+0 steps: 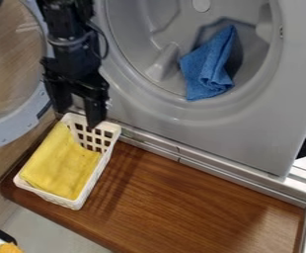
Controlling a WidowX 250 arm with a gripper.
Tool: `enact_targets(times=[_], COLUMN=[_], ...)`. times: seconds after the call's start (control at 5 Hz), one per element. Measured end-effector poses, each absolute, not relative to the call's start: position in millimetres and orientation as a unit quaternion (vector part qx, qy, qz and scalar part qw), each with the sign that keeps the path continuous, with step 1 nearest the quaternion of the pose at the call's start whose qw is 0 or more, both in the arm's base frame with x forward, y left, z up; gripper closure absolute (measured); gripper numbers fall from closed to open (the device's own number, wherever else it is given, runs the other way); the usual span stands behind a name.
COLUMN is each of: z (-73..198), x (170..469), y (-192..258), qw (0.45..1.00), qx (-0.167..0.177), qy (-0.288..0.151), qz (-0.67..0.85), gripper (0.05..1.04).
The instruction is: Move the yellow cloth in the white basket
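Observation:
The black gripper (78, 116) hangs at the upper left, over the back end of the white basket (107, 127), its two fingers spread apart with nothing held between them. Inside the basket lies the yellow cloth (60, 163), loosely folded, covering most of the basket floor and leaning up against its left side. The cloth sits below and slightly left of the gripper, apart from it. Part of the basket's back rim is hidden behind the fingers.
The basket stands on the left of a brown wooden board (195, 202). Behind is a grey toy washing machine (248, 133) with a blue cloth (208, 64) in its round opening. Its open door (30, 118) stands at the left. An orange thing (9, 248) shows at the bottom left.

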State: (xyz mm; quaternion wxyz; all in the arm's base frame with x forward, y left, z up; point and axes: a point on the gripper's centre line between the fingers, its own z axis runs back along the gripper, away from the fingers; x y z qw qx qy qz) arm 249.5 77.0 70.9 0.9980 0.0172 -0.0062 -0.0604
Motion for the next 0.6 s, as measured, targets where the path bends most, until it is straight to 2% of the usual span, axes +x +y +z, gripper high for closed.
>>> enact_targets(times=[0.6], z=[61], x=[242], y=[36], qw=[0.995], qx=[0.073], qy=[-0.03], qz=[-0.054], gripper=[0.083])
